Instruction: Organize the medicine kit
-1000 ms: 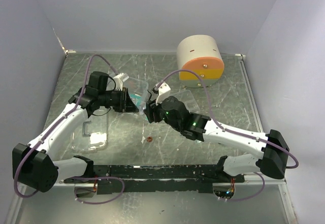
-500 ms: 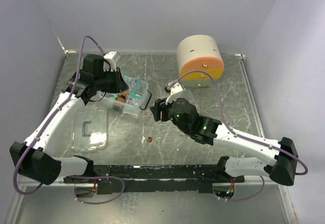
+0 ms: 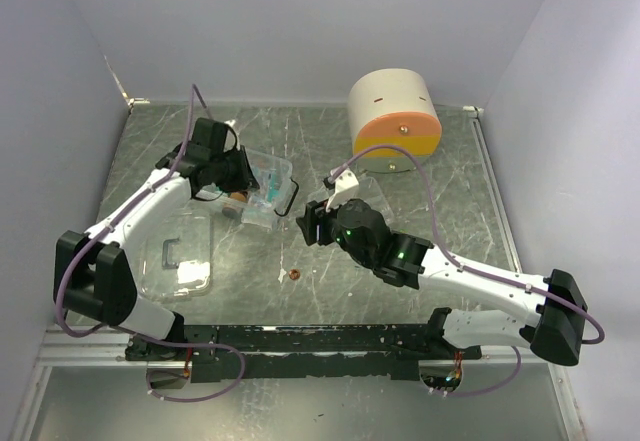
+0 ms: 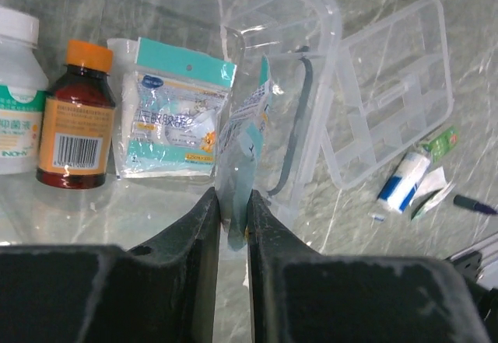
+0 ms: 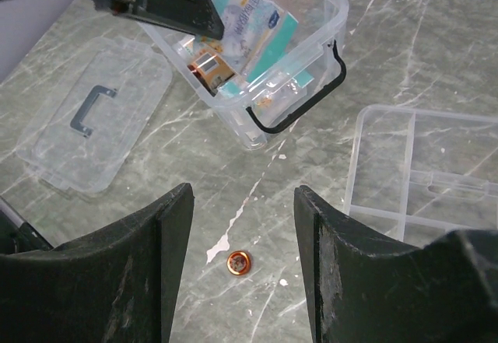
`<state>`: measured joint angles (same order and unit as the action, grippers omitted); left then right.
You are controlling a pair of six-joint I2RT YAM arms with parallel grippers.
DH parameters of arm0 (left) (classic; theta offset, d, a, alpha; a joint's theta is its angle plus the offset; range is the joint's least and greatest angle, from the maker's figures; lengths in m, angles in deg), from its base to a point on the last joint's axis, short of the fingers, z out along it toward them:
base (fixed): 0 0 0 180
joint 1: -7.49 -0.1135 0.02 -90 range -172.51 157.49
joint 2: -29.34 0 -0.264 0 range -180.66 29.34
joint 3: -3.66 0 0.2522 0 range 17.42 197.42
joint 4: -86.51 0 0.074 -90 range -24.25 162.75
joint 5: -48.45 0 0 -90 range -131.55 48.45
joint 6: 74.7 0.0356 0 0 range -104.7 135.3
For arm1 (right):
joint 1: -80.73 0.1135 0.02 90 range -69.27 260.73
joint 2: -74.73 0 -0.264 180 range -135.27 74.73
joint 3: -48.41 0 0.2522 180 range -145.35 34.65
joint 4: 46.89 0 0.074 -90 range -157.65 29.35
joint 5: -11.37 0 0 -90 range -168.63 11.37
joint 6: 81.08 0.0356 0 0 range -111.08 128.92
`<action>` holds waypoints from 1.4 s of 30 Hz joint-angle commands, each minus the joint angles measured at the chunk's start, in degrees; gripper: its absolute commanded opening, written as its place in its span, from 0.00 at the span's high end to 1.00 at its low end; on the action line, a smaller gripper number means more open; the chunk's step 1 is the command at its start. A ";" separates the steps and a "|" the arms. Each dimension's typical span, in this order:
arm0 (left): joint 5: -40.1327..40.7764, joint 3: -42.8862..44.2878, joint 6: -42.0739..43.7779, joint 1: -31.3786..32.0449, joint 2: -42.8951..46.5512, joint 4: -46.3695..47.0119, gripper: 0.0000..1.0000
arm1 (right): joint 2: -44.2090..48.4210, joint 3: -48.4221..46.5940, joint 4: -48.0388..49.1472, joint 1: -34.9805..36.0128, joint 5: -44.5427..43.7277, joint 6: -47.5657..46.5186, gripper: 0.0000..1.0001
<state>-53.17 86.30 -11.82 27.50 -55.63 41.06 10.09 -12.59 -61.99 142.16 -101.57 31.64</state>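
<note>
The clear plastic kit box [image 3: 272,189] stands open at mid-left. My left gripper [image 3: 243,173] reaches into it, shut on a thin teal-and-clear packet [image 4: 243,137] that stands on edge by the box wall [image 4: 323,63]. In the box lie a brown bottle with an orange cap [image 4: 76,117], a white bottle [image 4: 17,94] and a flat teal packet [image 4: 173,110]. My right gripper [image 3: 310,224] is open and empty, right of the box. In the right wrist view it [image 5: 243,197] hovers above a small orange ring [image 5: 239,263] on the table.
The box lid [image 3: 180,256] lies near-left. A clear divider tray [image 5: 424,172] lies right of the box. A blue-and-white tube [image 4: 403,182] and a green sachet [image 4: 440,141] lie past the tray. A beige-and-orange drum [image 3: 393,121] stands at the back.
My left gripper rose toward the back left, then came down into the box with the packet. My right gripper drew back from the box to the right.
</note>
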 commanded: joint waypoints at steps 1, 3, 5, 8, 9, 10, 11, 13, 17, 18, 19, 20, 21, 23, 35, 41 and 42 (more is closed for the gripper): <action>4.36 -4.82 -11.62 -0.02 2.01 9.07 0.78 | 0.25 0.58 2.58 -0.38 0.96 1.74 0.46; 4.95 -7.42 -15.37 0.15 2.89 12.26 0.78 | 0.09 0.69 2.77 -0.39 1.49 2.15 0.46; 6.01 -9.44 -18.47 0.62 4.12 14.89 0.77 | 0.03 1.02 3.19 -0.48 1.89 2.31 0.46; 7.82 -11.07 -21.89 1.46 4.51 17.57 0.76 | -0.04 1.40 3.68 -0.38 2.22 2.41 0.46; 8.35 -11.47 -22.75 1.62 4.28 18.55 0.75 | -0.13 1.45 3.94 -0.44 2.39 2.49 0.46; 9.09 -11.59 -23.25 1.87 3.94 18.85 0.75 | -0.23 1.54 4.12 -0.33 2.52 2.58 0.46; 10.27 -11.55 -23.59 2.34 3.41 18.50 0.74 | -0.23 1.66 4.29 -0.38 2.68 2.70 0.46; 12.10 -11.29 -24.02 3.18 2.34 18.28 0.73 | -0.18 2.13 4.72 -0.38 2.89 2.96 0.45; 12.86 -10.21 -23.90 4.15 -0.06 16.64 0.72 | 0.07 2.72 4.98 -0.42 3.07 3.44 0.45; 13.84 -9.62 -23.73 4.43 -0.30 15.73 0.72 | 0.08 2.89 5.03 -0.43 3.05 3.47 0.46; 14.69 -9.38 -23.51 4.69 -0.44 14.94 0.72 | 0.16 2.99 5.03 -0.41 3.03 3.47 0.46; 15.40 -9.16 -23.25 4.76 -0.30 14.40 0.72 | 0.36 3.07 5.04 -0.37 3.06 3.53 0.46; 15.81 -8.94 -22.98 4.82 -0.22 13.80 0.72 | 0.43 3.12 5.08 -0.41 3.07 3.51 0.46; 16.48 -8.33 -22.58 4.93 -0.17 12.10 0.70 | 0.48 3.25 5.17 -0.33 2.99 3.41 0.46; 20.75 -6.31 -20.87 4.95 2.70 3.25 0.45 | -0.09 3.63 6.44 -0.43 3.70 3.56 0.45; 22.23 -4.78 -10.51 4.95 5.06 5.11 0.40 | 0.12 3.97 6.60 -0.40 3.58 3.68 0.46; 21.19 -3.97 -8.27 4.95 4.58 5.51 0.39 | 0.03 4.01 6.69 -0.32 3.60 3.65 0.46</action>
<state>-32.64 78.68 -29.70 32.13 -52.20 45.83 9.98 -9.55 -57.01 142.01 -97.48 34.90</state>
